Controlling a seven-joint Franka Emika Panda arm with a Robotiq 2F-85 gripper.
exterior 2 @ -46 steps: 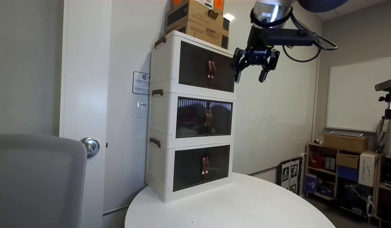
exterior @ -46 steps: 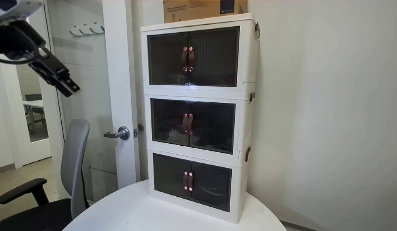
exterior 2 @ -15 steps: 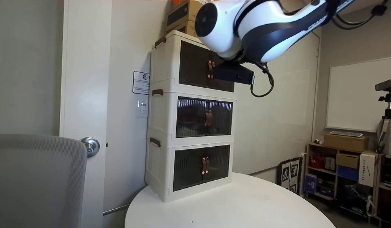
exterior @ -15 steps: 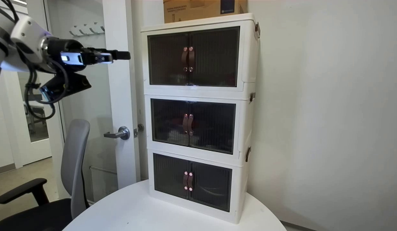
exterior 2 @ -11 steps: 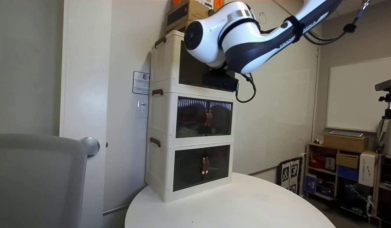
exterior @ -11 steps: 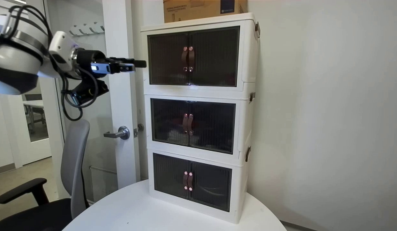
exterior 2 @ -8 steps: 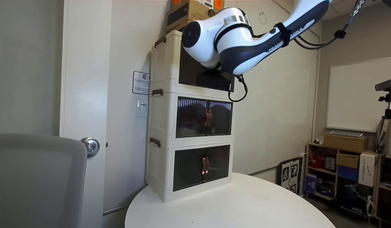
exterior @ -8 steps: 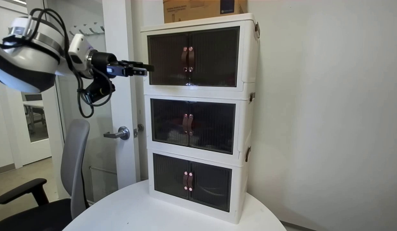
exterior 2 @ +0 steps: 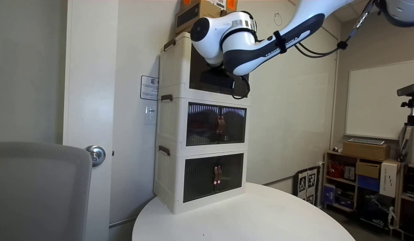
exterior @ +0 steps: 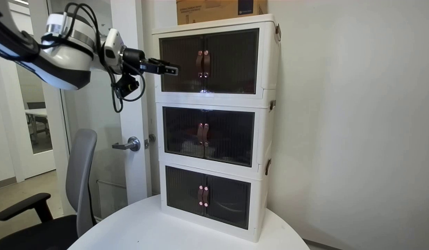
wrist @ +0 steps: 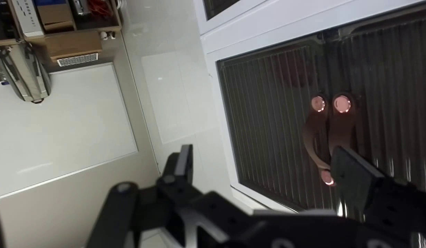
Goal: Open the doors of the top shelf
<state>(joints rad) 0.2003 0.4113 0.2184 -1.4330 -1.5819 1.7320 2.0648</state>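
I brought the gripper (exterior: 174, 68) from a downward slant to nearly level, nearer the doors (exterior: 232, 60); in an exterior view its tip came to overlap one of them. In an exterior view I swung the arm (exterior 2: 247, 60) across the top shelf (exterior 2: 175, 67), covering much of the doors, part of the boxes (exterior 2: 208, 9) and the gripper, seen there earlier.
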